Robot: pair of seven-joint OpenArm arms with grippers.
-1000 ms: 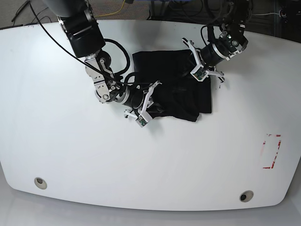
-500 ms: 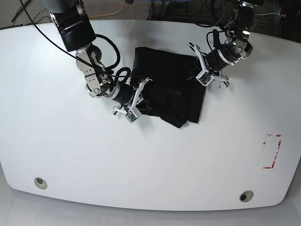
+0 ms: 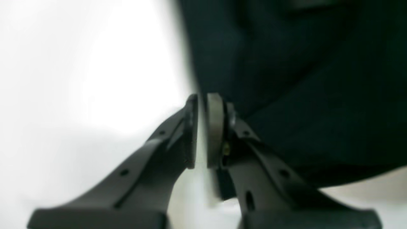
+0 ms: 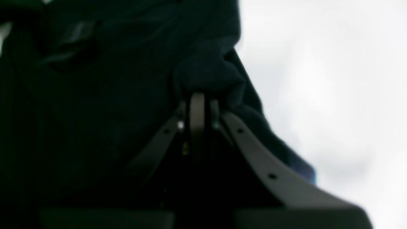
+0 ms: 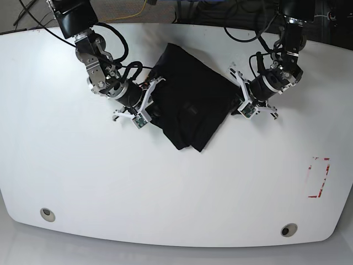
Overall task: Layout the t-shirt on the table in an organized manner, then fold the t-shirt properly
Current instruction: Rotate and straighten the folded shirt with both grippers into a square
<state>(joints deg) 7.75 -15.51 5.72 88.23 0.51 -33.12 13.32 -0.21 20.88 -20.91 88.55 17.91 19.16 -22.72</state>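
The black t-shirt (image 5: 190,102) lies bunched and slanted on the white table (image 5: 176,193), stretched between both grippers. My right gripper (image 5: 148,105) is at the shirt's left edge. In the right wrist view that gripper (image 4: 198,95) is shut, with a fold of the t-shirt (image 4: 210,73) bunched at its tips. My left gripper (image 5: 241,102) is at the shirt's right edge. In the left wrist view the left gripper (image 3: 202,97) is nearly closed, a thin slit between the pads, and its tips meet the edge of the t-shirt (image 3: 302,95).
A small red rectangular mark (image 5: 319,176) sits near the table's right edge. Two round holes (image 5: 47,214) (image 5: 288,230) lie near the front edge. Cables hang behind the table's far edge (image 5: 143,8).
My right gripper moved left and toward the back. My left gripper moved toward the front. The shirt went with them, turning into a diagonal and stretching out between them.
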